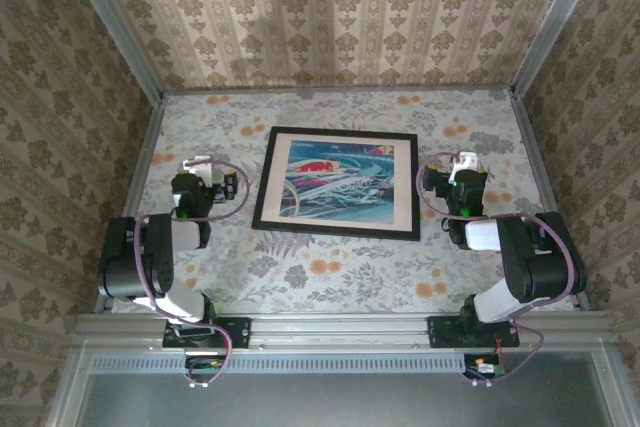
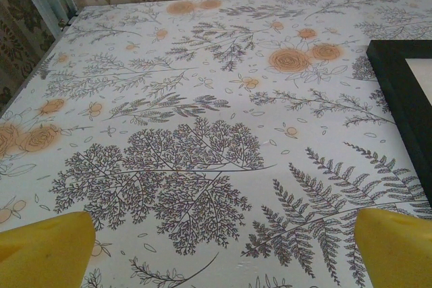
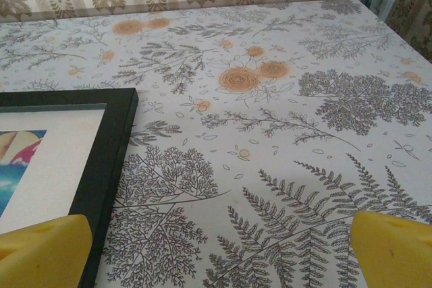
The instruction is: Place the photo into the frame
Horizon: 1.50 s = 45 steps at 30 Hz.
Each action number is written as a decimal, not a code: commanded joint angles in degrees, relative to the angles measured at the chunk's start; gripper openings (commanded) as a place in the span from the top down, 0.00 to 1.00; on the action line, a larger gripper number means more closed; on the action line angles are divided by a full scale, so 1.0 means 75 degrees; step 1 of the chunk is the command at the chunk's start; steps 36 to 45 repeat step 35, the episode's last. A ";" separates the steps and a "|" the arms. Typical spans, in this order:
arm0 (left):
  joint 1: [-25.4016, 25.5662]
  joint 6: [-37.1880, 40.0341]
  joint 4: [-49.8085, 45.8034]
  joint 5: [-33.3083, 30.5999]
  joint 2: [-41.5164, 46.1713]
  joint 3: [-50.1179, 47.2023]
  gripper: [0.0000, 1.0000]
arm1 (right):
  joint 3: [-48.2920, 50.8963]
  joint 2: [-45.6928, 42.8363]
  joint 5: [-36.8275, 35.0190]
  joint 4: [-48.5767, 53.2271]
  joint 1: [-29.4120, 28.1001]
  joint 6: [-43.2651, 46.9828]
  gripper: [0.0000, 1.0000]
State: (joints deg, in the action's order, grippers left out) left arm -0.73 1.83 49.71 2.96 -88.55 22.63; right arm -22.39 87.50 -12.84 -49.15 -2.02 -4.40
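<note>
Evidently the photo lies face up inside the frame, flat at the middle of the table, so the job looks done. The left gripper and right gripper sit near the frame's short sides, fingers spread wide and holding nothing, probably standing clear so nothing gets nudged.
</note>
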 commanded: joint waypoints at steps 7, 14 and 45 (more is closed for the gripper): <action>0.0089 0.0225 0.0145 -0.0067 -0.0007 0.0044 0.00 | 0.0021 0.0010 0.0001 -0.0244 -0.0023 0.0089 0.00; 0.0096 0.0225 0.0147 -0.0067 -0.0016 0.0053 0.00 | 0.0009 0.0016 0.0001 -0.0240 -0.0023 0.0092 0.00; 0.0162 0.0312 0.0233 -0.0102 0.0003 -0.0004 0.00 | 0.0019 0.0008 0.0011 -0.0242 -0.0023 0.0084 0.00</action>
